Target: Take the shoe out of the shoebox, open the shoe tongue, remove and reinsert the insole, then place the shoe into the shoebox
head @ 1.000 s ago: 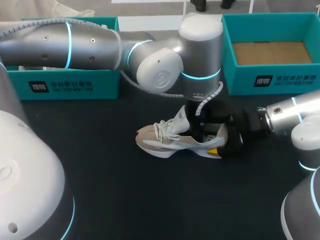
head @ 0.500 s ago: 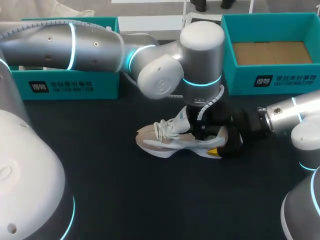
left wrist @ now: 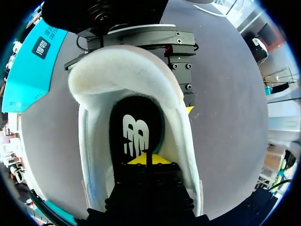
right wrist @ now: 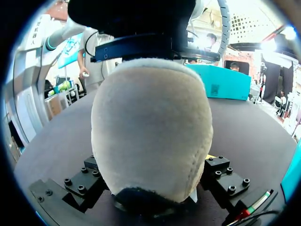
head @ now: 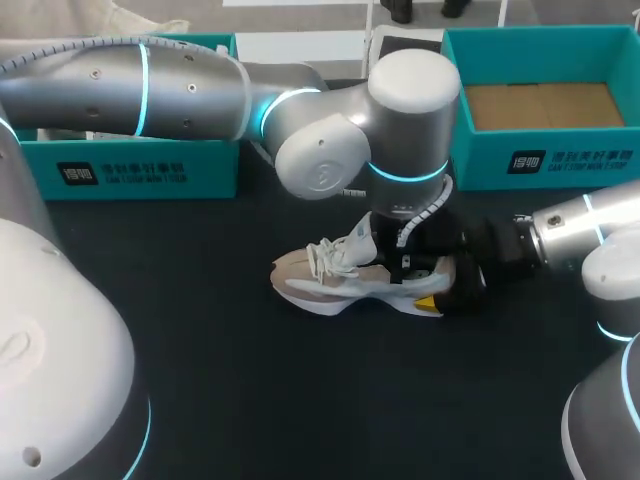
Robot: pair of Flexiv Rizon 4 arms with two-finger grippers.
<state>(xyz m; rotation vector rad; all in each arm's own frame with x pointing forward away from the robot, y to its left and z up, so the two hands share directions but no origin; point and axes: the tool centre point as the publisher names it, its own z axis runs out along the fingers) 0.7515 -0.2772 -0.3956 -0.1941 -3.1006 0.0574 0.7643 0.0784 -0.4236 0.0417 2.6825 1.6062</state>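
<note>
Shoe heel pinched by right fingers; left fingers pressed together over white-logoed insole.

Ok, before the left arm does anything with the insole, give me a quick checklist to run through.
1. Shoe upright on the table: ok.
2. Right tool gripping the heel from both sides: ok.
3. Left tool down inside the shoe opening, tips on the insole: ok.
4. Insole actually pinched by the left tool: cannot tell.
5. Tongue lifted away from the opening: ok.
6. Shoebox open, with a bare floor ready for the shoe: ok.
</note>
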